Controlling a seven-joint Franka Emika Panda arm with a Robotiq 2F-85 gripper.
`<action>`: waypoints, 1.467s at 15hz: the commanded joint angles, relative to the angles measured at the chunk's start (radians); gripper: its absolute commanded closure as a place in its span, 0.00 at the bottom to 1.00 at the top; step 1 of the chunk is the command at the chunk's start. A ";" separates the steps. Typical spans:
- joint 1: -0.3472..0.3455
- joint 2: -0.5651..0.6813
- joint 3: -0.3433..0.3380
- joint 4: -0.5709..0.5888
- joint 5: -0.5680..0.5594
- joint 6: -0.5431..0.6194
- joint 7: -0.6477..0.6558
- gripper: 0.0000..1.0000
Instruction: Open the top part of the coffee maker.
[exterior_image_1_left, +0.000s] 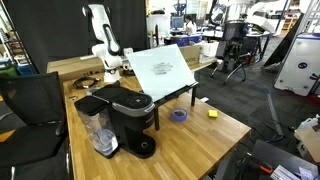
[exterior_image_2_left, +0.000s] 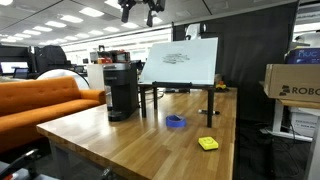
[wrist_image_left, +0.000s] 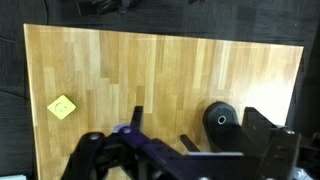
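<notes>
My gripper (exterior_image_2_left: 139, 14) hangs high over the table (exterior_image_2_left: 130, 150), fingers spread apart, holding nothing; in an exterior view the coffee maker (exterior_image_2_left: 121, 90) stands well below it, at about 7 o'clock; its lid (exterior_image_2_left: 120, 65) sits down on the machine, untouched. The white board (exterior_image_2_left: 184, 62) stands at the maker's 3 o'clock; a blue tape roll (exterior_image_2_left: 175, 122) lies at its 5 o'clock, with a yellow block (exterior_image_2_left: 208, 143) further out the same way.

Black coffee maker (exterior_image_1_left: 128, 128) upright, glossy top part (exterior_image_1_left: 118, 100) — closed
</notes>
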 joint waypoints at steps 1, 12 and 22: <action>-0.035 0.006 0.018 -0.061 0.057 -0.040 0.001 0.00; -0.131 0.041 0.130 -0.169 0.066 -0.015 0.564 0.00; -0.114 0.074 0.208 -0.266 0.096 0.373 0.761 0.00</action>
